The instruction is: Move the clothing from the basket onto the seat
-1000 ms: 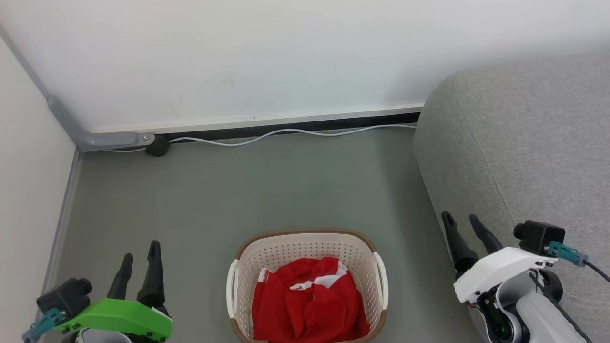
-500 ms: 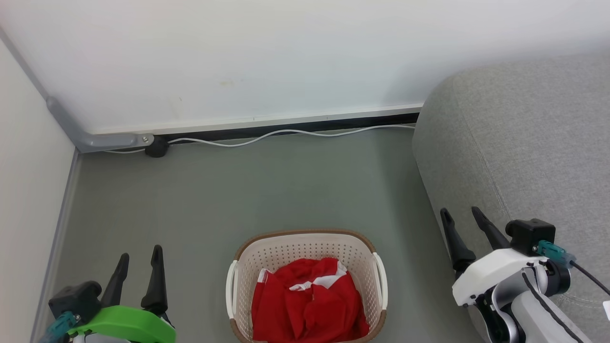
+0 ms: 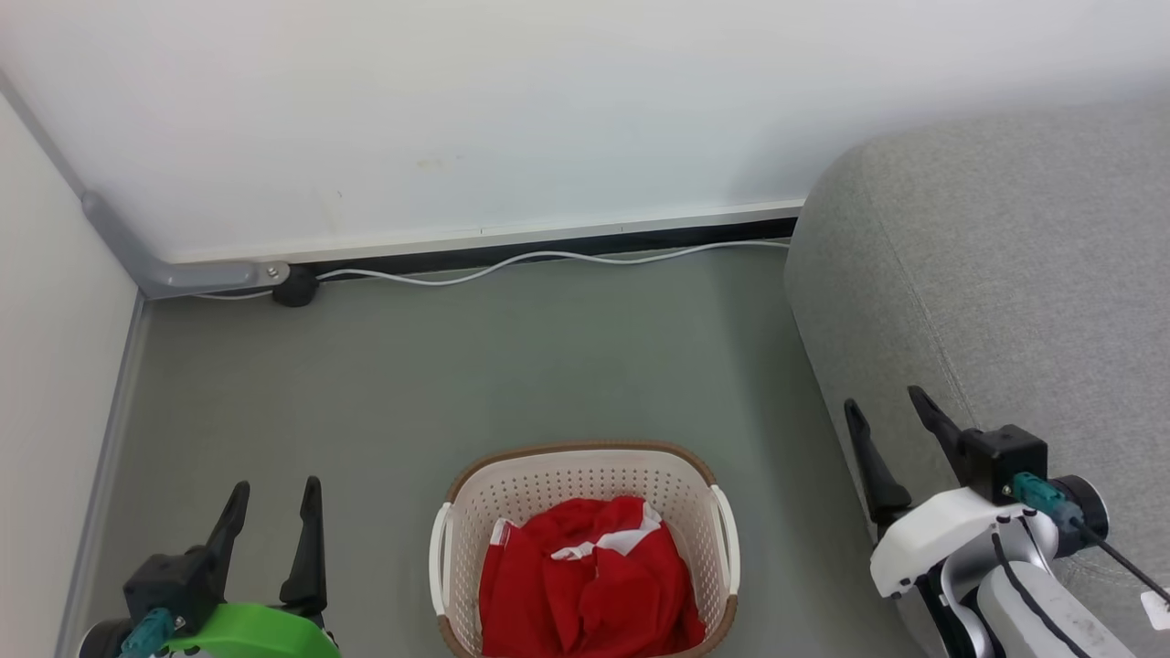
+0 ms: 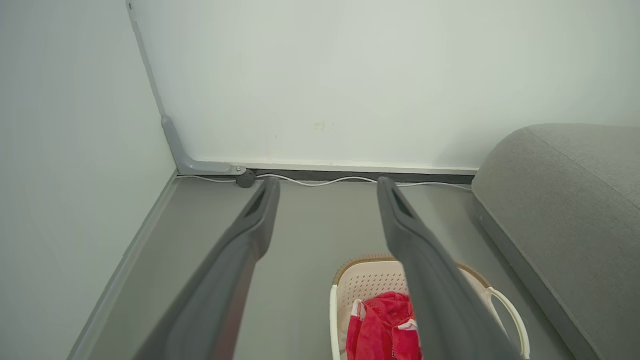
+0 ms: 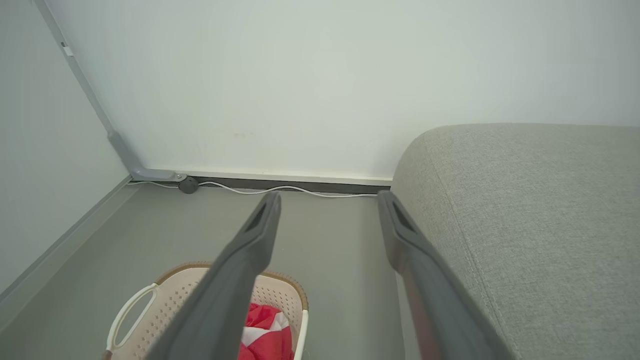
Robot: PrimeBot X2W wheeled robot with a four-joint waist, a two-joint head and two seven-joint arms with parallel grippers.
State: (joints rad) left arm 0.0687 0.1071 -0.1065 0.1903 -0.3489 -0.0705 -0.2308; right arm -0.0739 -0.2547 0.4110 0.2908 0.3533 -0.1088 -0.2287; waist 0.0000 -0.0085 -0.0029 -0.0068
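Fingers spread wide on both, nothing held: left gripper (image 3: 276, 486) low left, right gripper (image 3: 885, 402) low right by the seat (image 3: 1005, 274). Red clothing (image 3: 585, 585) sits bunched in the basket (image 3: 585, 450) on the floor (image 3: 457, 366) btwn them. White cable (image 3: 548, 258) runs along far wall.

- Clothing (image 3: 585, 580): red with white panels, crumpled in a heap inside the basket.
- Basket (image 3: 571, 477): oval, cream, perforated walls, brown rim, white side handles; upright on the floor, apart from the seat.
- Seat (image 3: 1005, 274): light grey fabric, rounded edge, stitched seam.
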